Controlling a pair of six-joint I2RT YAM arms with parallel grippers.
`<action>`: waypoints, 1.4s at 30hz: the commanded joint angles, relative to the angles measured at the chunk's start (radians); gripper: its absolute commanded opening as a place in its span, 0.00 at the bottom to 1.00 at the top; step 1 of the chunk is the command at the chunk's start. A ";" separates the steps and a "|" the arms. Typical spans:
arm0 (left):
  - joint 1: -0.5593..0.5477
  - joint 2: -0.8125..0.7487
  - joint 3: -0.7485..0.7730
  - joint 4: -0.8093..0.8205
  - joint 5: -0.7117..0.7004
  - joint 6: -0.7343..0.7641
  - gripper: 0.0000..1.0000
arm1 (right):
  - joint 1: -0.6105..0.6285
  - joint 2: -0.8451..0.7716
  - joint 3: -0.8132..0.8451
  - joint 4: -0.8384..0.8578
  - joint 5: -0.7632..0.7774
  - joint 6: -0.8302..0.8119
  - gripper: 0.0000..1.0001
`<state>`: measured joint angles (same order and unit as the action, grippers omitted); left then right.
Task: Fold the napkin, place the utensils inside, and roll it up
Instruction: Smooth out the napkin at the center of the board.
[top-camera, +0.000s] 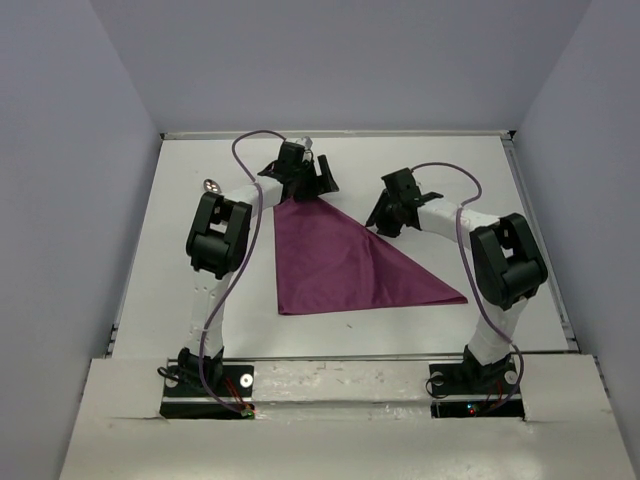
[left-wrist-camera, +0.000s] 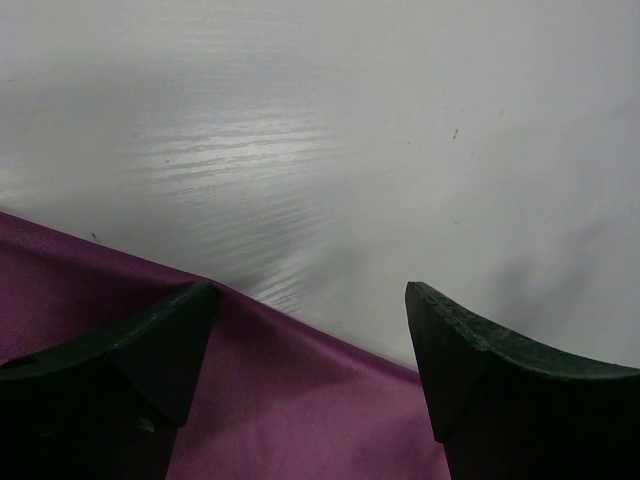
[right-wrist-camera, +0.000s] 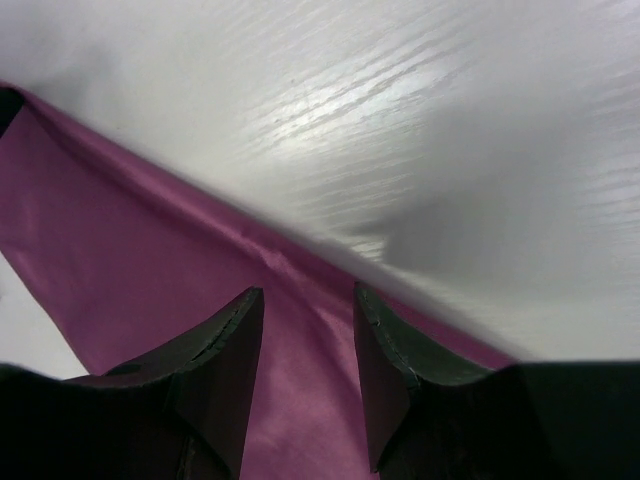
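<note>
My left arm (top-camera: 222, 235) and right arm (top-camera: 510, 262) are white links joined by bulky black motor housings. Each rises from a black base plate (top-camera: 205, 388) with silver bolts, and a thin purple cable (top-camera: 235, 150) loops along each. My left pincer (left-wrist-camera: 310, 335) and right pincer (right-wrist-camera: 308, 315) have matte black, wedge-shaped fingers.

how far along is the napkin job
Done: the napkin is folded into a triangle. In hand: the left hand is open at its far corner and the right hand is open over the slanted edge, gripping nothing. Left: the utensil, lying off the cloth, goes in, then rolling.
</note>
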<state>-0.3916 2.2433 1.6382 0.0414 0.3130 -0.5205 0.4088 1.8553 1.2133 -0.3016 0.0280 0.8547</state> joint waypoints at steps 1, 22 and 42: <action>-0.006 -0.023 0.031 -0.006 -0.022 0.025 0.89 | 0.035 -0.051 0.032 0.044 0.006 -0.016 0.47; -0.015 -0.211 0.057 -0.129 0.034 0.047 0.90 | 0.044 0.056 0.017 0.044 0.079 -0.059 0.47; -0.064 -0.054 -0.029 -0.012 0.086 -0.050 0.89 | 0.044 0.027 0.011 0.036 0.092 -0.074 0.52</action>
<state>-0.4545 2.1803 1.6287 -0.0158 0.3882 -0.5491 0.4484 1.9217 1.2411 -0.2577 0.0841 0.7967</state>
